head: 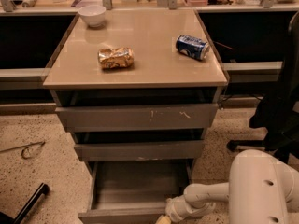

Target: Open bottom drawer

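The slim grey handleless bottom drawer stood pulled well out at floor level, and the white arm's gripper sat at the right end of its front panel, cut by the lower edge, so its grip could not be told. Pulling further from that off-centre spot would probably skew the drawer or slip off the plain edge.
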Robot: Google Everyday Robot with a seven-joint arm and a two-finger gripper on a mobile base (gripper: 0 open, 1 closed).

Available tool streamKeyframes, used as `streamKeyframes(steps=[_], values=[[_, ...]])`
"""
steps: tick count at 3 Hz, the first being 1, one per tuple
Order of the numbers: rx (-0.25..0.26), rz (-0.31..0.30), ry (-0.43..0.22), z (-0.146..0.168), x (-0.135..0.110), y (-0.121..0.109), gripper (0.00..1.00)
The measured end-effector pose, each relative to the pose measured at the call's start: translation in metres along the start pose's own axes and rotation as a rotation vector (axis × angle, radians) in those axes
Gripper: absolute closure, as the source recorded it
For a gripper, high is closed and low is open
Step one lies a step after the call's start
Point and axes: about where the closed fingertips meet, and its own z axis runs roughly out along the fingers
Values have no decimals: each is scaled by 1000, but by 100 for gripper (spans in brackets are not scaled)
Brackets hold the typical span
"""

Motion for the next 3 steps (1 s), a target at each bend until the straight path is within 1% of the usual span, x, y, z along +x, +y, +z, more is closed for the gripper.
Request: streamKeyframes(steps=[1,2,3], values=[[-1,18,-8,1,7,13,0],[-1,18,-8,1,6,13,0],[10,54,7,10,34,55,0]])
